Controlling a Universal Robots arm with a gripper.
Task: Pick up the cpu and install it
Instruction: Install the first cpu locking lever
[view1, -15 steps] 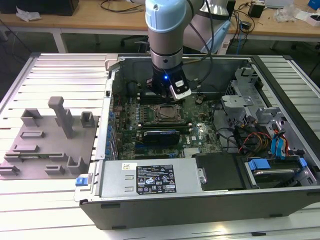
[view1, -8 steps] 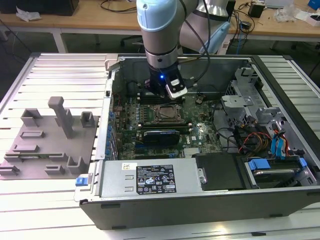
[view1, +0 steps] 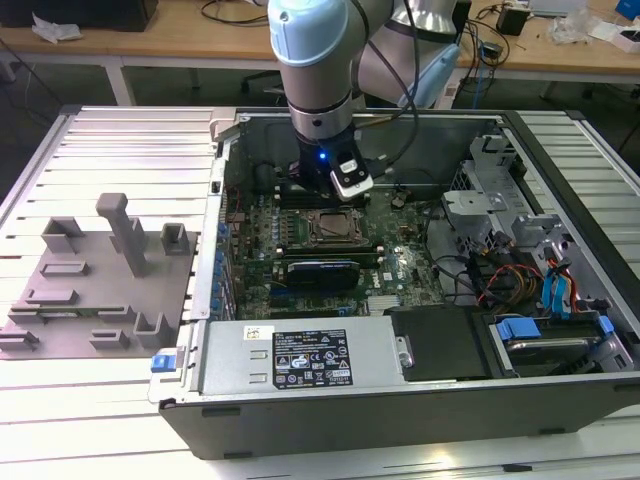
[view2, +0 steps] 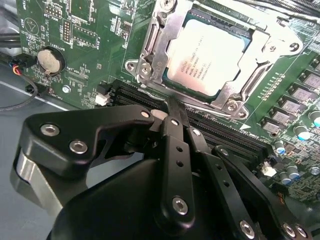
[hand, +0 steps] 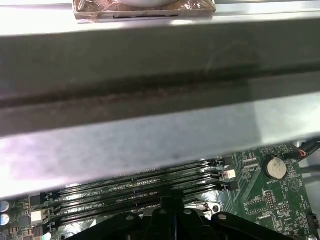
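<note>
Silvery-topped, the cpu (view2: 207, 57) already lies flat inside the metal-framed socket (view2: 150, 47) on the green board (view2: 90, 30), so picking and placing look done. The jaws are pressed together with nothing between them, their tips just beside the socket's edge. Whether the frame is latched down I cannot tell.

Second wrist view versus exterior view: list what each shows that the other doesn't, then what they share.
Second wrist view: the cpu lying inside the socket frame, a coin cell battery, and the shut gripper over the memory slots. Exterior view: the grey tray with upright blocks, the arm, the open computer case. Shared: the green motherboard and its socket.
</note>
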